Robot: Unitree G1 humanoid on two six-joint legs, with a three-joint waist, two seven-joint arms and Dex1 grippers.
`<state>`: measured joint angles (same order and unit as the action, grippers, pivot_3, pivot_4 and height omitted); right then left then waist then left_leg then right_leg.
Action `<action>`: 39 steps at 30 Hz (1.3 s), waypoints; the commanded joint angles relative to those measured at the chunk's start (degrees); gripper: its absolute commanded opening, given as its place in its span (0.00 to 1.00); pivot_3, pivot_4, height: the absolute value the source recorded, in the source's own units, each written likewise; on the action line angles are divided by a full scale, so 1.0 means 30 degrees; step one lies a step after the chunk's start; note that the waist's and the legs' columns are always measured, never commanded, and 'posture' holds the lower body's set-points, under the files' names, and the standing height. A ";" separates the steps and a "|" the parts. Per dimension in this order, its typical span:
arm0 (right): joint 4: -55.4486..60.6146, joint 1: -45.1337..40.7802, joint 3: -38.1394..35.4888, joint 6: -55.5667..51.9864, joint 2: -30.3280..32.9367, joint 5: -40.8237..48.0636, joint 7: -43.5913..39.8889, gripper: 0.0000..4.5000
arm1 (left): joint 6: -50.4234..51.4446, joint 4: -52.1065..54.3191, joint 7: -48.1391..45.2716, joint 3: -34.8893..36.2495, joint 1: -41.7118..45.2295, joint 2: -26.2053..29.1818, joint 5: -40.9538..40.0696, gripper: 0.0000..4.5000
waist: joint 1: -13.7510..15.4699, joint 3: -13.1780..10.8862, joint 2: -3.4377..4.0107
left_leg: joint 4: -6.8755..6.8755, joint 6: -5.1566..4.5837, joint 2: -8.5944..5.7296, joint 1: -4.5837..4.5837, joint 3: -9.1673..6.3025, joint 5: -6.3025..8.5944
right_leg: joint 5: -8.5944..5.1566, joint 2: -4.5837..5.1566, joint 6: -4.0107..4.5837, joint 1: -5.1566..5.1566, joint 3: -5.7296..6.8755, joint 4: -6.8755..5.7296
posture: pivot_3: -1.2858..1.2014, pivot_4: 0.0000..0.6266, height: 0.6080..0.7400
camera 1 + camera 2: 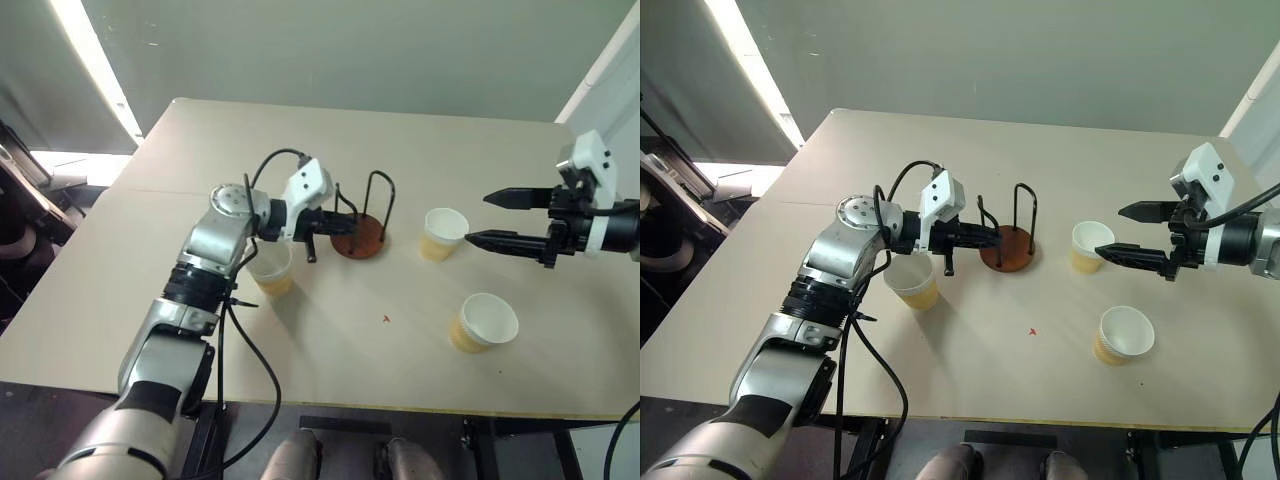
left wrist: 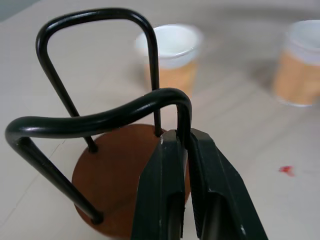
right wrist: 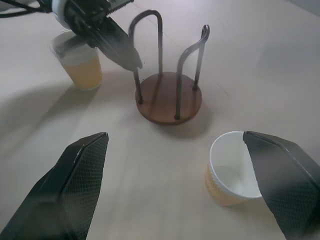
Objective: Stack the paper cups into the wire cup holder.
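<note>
Head views: The left tool [image 1: 318, 232] was clamped on the near wire loop of the wire cup holder [image 1: 360, 238], which stood mid-bench [image 1: 330, 360], empty. One paper cup [image 1: 270, 268] sat beneath the left wrist, a second cup [image 1: 442, 233] stood between holder and right tool, and a third cup [image 1: 483, 322] waited nearer the front edge. The right tool [image 1: 505, 218] hovered with its jaws spread wide, empty, just beside the second cup.

Left wrist view: The left fingers [image 2: 165, 195] were pinched narrow around the wire where the loop drops to the reddish-brown disc [image 2: 115, 175]. Two cups stood upright beyond the holder, well apart from it.

Right wrist view: The right tool's fingers [image 3: 75, 190] were splayed either side of the frame, with the second cup close by one of them and the holder standing further off.

Step in hand: By the look of it, the left tool was steadying the holder, with no cup stacked yet.

Next move: Probably the right tool closing on the second cup's wall, lifting it clear, then lowering it between the two loops without knocking the wire.
</note>
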<state>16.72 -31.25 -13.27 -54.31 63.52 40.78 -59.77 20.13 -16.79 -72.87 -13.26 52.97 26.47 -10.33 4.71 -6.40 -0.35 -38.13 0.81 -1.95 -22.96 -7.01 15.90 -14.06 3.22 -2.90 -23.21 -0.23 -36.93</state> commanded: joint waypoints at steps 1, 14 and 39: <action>0.1332 0.0336 -0.1967 -0.0773 0.1238 0.1323 -0.0704 1.00 | 0.0303 0.2264 -0.1651 -0.0922 -0.0564 0.0375 -0.0602 0.01 | 0.0005 0.0000 -0.0001 | 0.0005 0.0000 0.0004 -0.0007 0.0001 0.0000 | 0.0000 -0.0001 0.0000 -0.0004 0.0001 0.0000 | 0.52 0.24 1.00; 0.1324 0.1884 -0.3675 -0.0718 0.3201 0.1716 -0.1318 1.00 | -0.0172 0.2881 -0.2467 -0.2553 -0.1837 -0.0122 -0.0324 0.01 | -0.0007 0.0000 0.0000 | -0.0043 -0.0032 0.0016 0.0005 0.0028 -0.0020 | 0.0017 0.0008 -0.0027 -0.0001 -0.0019 -0.0025 | 0.52 0.24 1.00; 0.0379 -0.0467 -0.0294 0.0678 0.2412 0.1140 -0.0904 1.00 | -0.1441 0.2300 -0.3194 -0.2917 -0.1859 0.0437 0.0229 0.99 | 0.0009 0.0001 0.0002 | -0.0069 -0.0067 0.0010 -0.0006 0.0034 -0.0039 | 0.0043 0.0007 -0.0071 0.0021 -0.0027 -0.0029 | 0.52 0.24 1.00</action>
<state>18.00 -31.07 -13.96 -53.69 70.57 44.82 -62.71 16.94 -12.65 -81.72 -23.30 46.33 27.22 -9.37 4.73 -6.39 -0.34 -38.34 0.61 -1.92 -22.98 -6.90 15.79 -13.93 3.24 -3.11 -23.17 -0.31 -37.01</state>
